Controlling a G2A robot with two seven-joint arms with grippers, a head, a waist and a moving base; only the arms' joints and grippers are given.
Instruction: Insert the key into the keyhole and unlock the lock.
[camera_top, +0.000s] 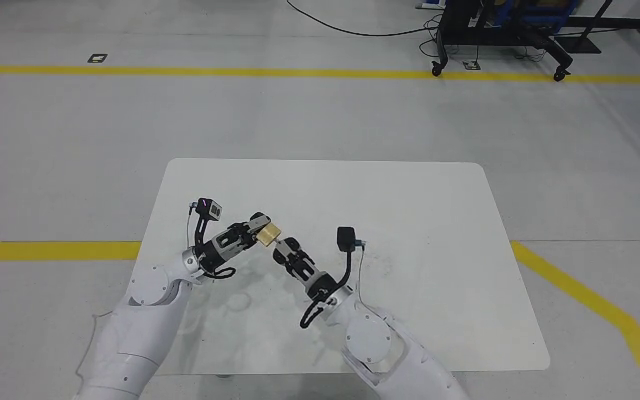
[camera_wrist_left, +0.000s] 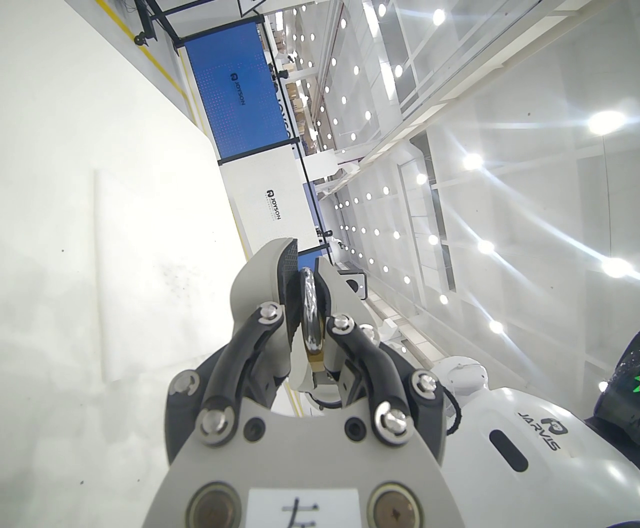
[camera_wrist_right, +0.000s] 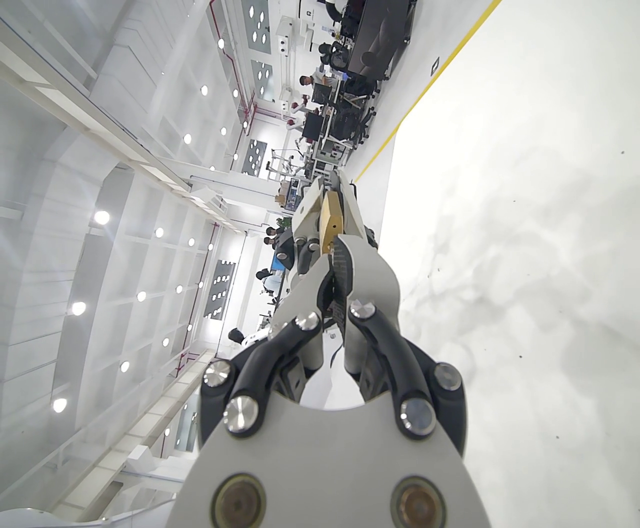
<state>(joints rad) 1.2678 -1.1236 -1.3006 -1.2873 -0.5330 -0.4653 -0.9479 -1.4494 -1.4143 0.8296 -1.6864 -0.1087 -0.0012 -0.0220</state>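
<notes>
Left gripper (camera_wrist_left: 306, 267) clamps lock (camera_top: 268, 233) by shackle above desk (camera_top: 450, 220), presenting keyhole to right gripper (camera_wrist_right: 332, 252), pinched shut prob. on unseen key.

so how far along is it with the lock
Done: the left hand is shut on the padlock by its shackle, over the table. In hand: the right hand is shut, its tips right up against the padlock's brass body. Left: the fingers hide the key and keyhole, so I can't tell if it's in; the turn to unlock probably remains.
</notes>
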